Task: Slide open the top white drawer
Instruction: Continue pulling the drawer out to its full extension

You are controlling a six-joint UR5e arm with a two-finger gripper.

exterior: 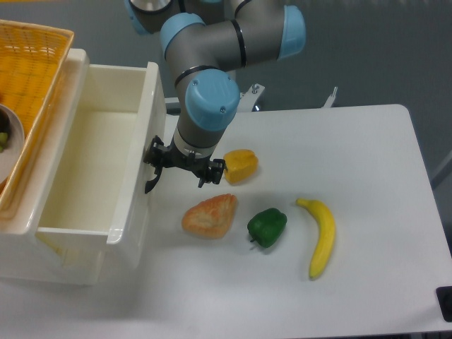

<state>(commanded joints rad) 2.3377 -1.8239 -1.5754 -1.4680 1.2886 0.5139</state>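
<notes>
— What's nearest the camera?
— A banana (321, 237), green pepper (267, 227) and bread roll (210, 215) on the white table (367, 155).
— And the gripper (182, 174)?
— Beside the front panel of the top white drawer (92, 166), which stands pulled out at left. Whether its fingers clasp the handle, I can't tell.
— Farther back?
— A yellow pepper (241, 164); a wicker basket (32, 85).

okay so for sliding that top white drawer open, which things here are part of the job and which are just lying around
Part of the job:
top white drawer, pulled out
tool, at the drawer's front

Just lying about:
yellow pepper
bread roll
green pepper
banana
wicker basket on top of the cabinet
</notes>
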